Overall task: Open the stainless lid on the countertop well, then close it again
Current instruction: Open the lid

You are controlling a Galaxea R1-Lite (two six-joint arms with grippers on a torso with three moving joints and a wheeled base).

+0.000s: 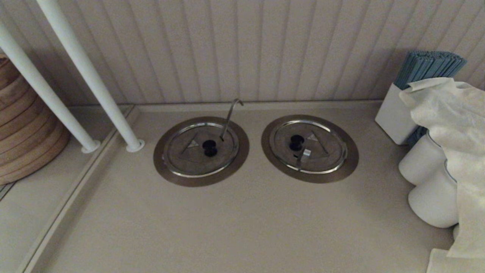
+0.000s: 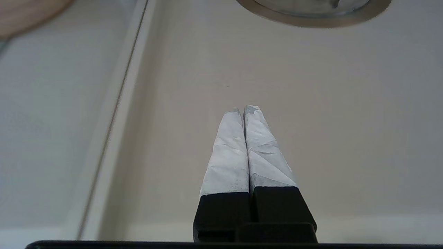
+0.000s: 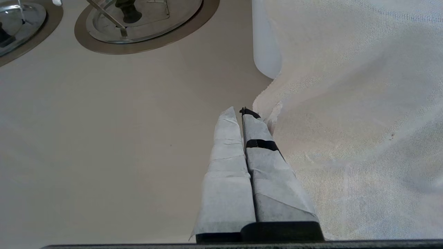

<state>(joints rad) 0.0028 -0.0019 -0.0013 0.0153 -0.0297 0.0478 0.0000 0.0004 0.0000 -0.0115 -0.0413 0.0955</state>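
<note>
The stainless lid [image 1: 189,151] lies flat and closed on the countertop well, inside the wide steel flange [image 1: 163,170]. Its black knob [image 1: 209,148] sits at the centre, and the thin hooked rod [image 1: 230,117] rises just behind it. Neither arm shows in the head view. My left gripper [image 2: 243,110] is shut and empty over bare counter, short of the flange's near edge [image 2: 311,21]. Beside a white cloth, my right gripper [image 3: 237,111] is also shut and empty, far from the lid [image 3: 27,20].
The twin lid [image 1: 322,151] with its short tab [image 1: 305,154] sits to the right. Two white posts [image 1: 85,68] and a wooden stack [image 1: 22,125] stand at the left. A cloth [image 1: 451,113], white jars [image 1: 420,163] and a holder of blue sticks [image 1: 424,68] crowd the right.
</note>
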